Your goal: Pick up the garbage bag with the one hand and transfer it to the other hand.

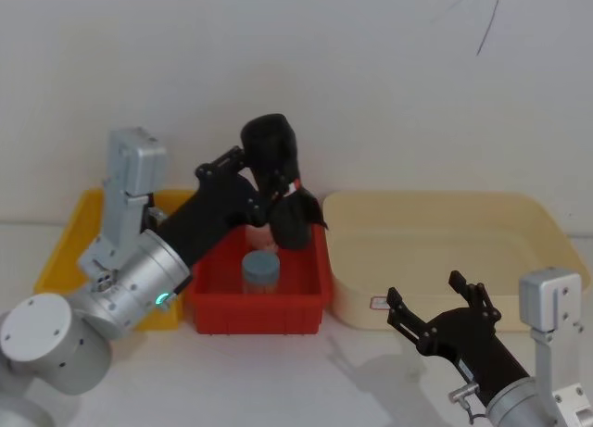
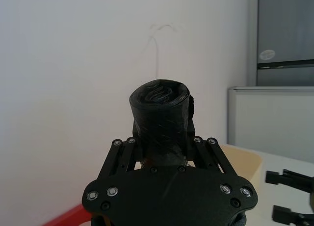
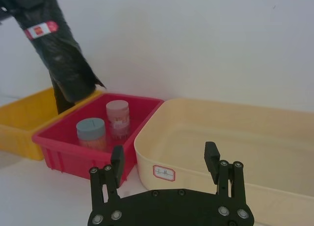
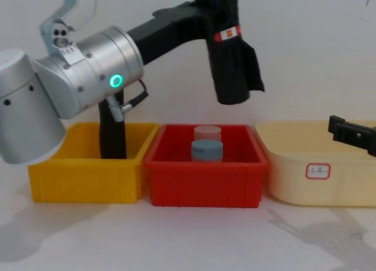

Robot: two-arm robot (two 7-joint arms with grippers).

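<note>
Well, I saw a white table (image 4: 194,236) before a bare white wall (image 1: 371,75). On it stood a yellow plastic bin (image 4: 82,183) at left, a red plastic bin (image 4: 202,183) holding two lidded jars (image 4: 207,150), and a cream plastic tub (image 4: 288,183) at right. My left gripper (image 2: 163,145) was clenched on the black crinkled roll of garbage bags (image 4: 226,59), tilted high above the red bin. My right gripper (image 3: 164,157) hung released, near the tub's front.
</note>
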